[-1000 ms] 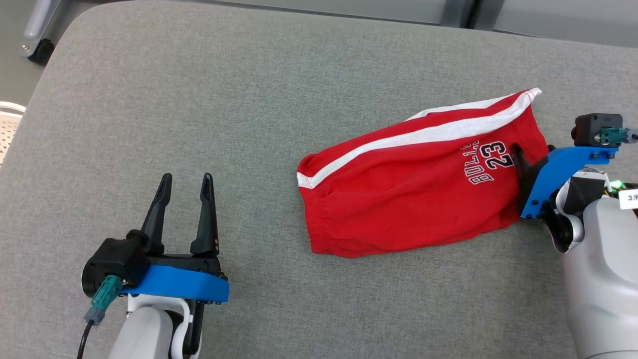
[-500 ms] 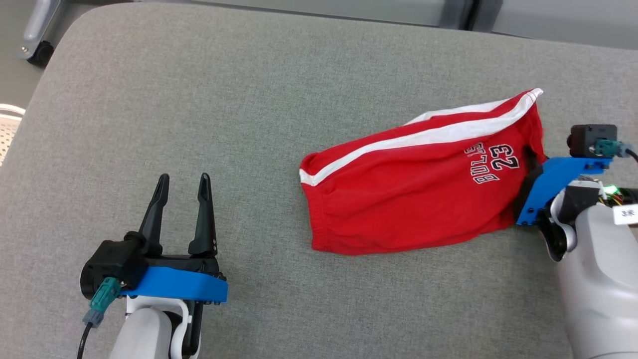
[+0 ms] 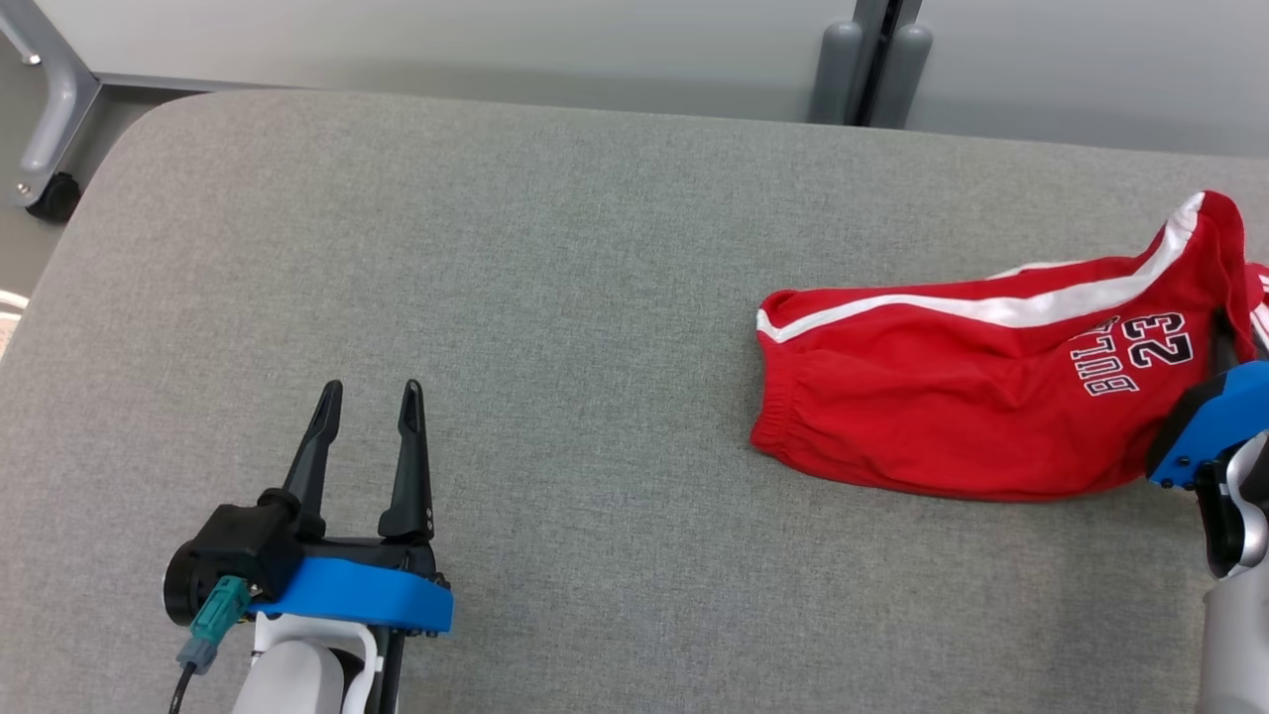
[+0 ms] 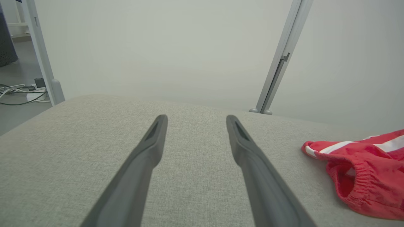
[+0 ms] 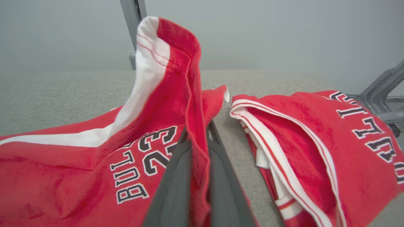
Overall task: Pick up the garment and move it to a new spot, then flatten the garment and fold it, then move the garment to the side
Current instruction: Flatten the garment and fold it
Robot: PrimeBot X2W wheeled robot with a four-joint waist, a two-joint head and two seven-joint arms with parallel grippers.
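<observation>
Here, in the head view, the red shorts [image 3: 952,416] are seen lying on the right part of the grey padded table [image 3: 496,248], waistband turned toward the table's middle, white side stripe along the far side, and the print "BULLS 23" close to the table's right end. The leg end of the shorts is raised off the table where the right gripper [image 3: 1227,342] is closed on it; only a dark bit of finger and the blue mount are made out there. The left gripper [image 3: 372,389] is held over the table's near left part, its two fingers spread wide with nothing between them. A grey post [image 3: 863,74] is seen beyond the table's far edge.

In the left wrist view, the left gripper [image 4: 196,119] is shown with its fingers parted and empty above the table [image 4: 94,132]. The elastic waistband of the shorts [image 4: 363,176] is seen on the table at the right.

In the right wrist view, the right gripper [image 5: 198,132] is shown with its fingers pressed together on a fold of the shorts [image 5: 63,176], and the striped hem is pulled up from the table [image 5: 47,91]. A second red garment [image 5: 331,151] with white trim and dark letters is seen on the table at the right, with a strip of bare table between it and the shorts.
</observation>
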